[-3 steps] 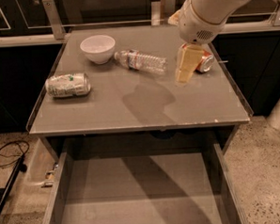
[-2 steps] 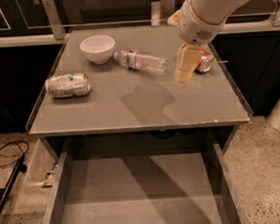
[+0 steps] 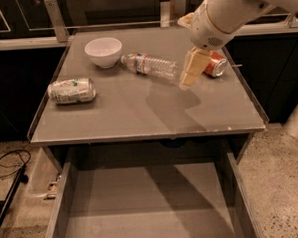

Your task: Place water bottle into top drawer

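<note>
Clear plastic water bottle [image 3: 151, 66] lies on the tabletop [image 3: 138, 114], with the cream end effector [image 3: 187, 80] just at its 3 o'clock, grip open, and the top drawer [image 3: 144, 211] open at 6 o'clock.

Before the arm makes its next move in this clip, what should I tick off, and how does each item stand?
1. Top drawer pulled open below the table: ok.
2. Water bottle in view, lying on its side on the table: ok.
3. Gripper lined up with the bottle: ok, it hangs at the bottle's right end.
4. Gripper in contact with the bottle: no.
5. Clearance from the red can: cannot tell; the can sits just behind the gripper.
6. Silver-green can out of the way: ok, far left.
</note>
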{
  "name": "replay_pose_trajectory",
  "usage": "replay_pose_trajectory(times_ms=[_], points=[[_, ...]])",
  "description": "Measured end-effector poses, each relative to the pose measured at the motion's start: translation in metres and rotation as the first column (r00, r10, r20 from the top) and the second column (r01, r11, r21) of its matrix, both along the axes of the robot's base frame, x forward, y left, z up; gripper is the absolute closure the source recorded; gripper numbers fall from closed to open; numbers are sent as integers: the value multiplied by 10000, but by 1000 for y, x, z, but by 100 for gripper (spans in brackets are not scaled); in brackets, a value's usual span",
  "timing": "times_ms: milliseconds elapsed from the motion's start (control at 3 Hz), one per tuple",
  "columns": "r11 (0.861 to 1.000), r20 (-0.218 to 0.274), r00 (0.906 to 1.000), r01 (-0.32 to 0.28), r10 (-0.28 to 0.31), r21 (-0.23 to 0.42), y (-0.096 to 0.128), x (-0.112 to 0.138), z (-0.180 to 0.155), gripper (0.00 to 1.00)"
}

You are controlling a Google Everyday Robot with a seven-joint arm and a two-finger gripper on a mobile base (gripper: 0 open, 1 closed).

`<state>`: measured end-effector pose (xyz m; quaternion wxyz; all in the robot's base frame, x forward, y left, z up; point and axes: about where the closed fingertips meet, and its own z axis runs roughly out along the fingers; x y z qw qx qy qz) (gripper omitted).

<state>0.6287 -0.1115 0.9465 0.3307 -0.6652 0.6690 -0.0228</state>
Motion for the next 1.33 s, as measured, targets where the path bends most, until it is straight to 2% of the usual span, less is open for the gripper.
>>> replay_pose_trajectory(times_ms=[333, 667, 1000, 1333], points=[[9699, -96, 9997, 228, -211, 2425, -4, 45, -24, 0], [8606, -619, 9980, 447, -153, 5074, -7, 71, -38, 0], [7537, -1044, 9943, 518, 224, 6551, 0, 83, -36, 0], [7134, -1230, 9909, 479, 540, 6991, 10, 90, -27, 0]])
